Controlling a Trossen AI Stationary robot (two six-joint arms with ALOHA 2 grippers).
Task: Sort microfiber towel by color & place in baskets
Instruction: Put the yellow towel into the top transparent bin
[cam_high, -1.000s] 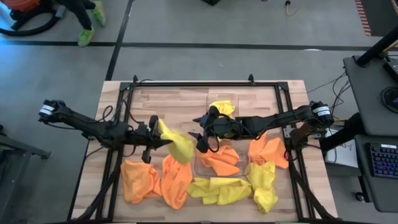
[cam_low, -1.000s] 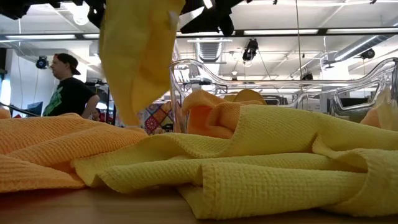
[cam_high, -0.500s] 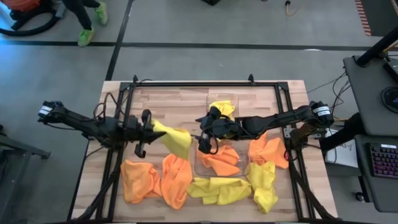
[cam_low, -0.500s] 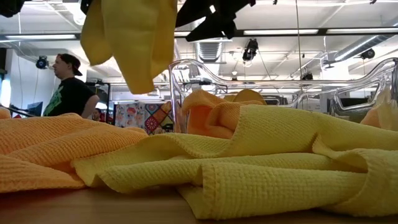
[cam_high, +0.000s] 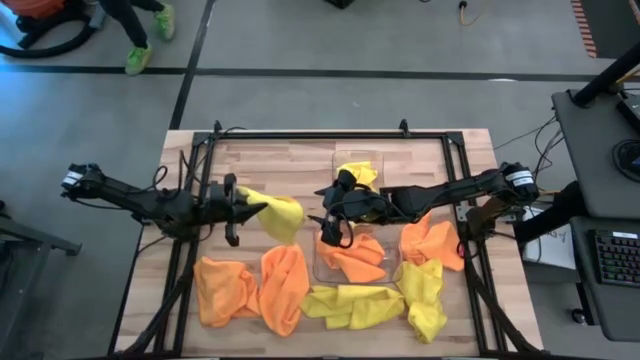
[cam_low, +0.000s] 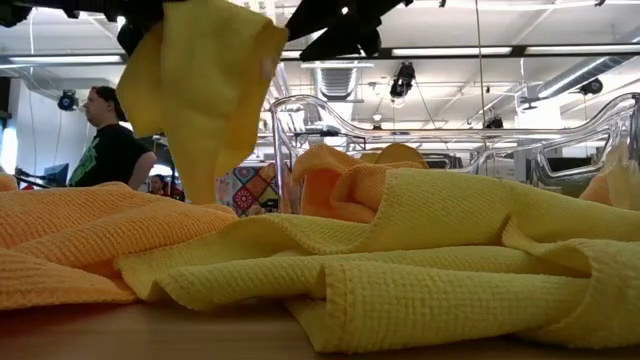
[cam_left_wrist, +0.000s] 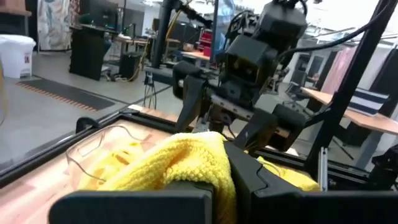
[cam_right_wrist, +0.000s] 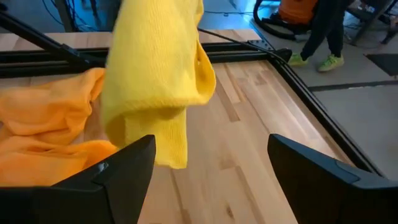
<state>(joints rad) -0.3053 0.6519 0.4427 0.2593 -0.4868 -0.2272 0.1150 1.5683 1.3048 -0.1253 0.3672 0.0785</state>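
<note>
The left gripper (cam_high: 240, 208), clamped shut on a yellow towel (cam_high: 277, 213), holds it above the table (cam_high: 290, 160); its fingertips are buried in the cloth. The right gripper (cam_high: 327, 226) hangs wide open and empty over the near basket (cam_high: 320, 268), whose clear walls are hard to trace around an orange towel (cam_high: 355, 258). The far basket (cam_high: 345, 157) holds a half-hidden yellow one.

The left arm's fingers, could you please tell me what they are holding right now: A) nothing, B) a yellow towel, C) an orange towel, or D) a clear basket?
B: the left gripper is shut on a yellow towel, lifted clear of the table and hanging in the air.
</note>
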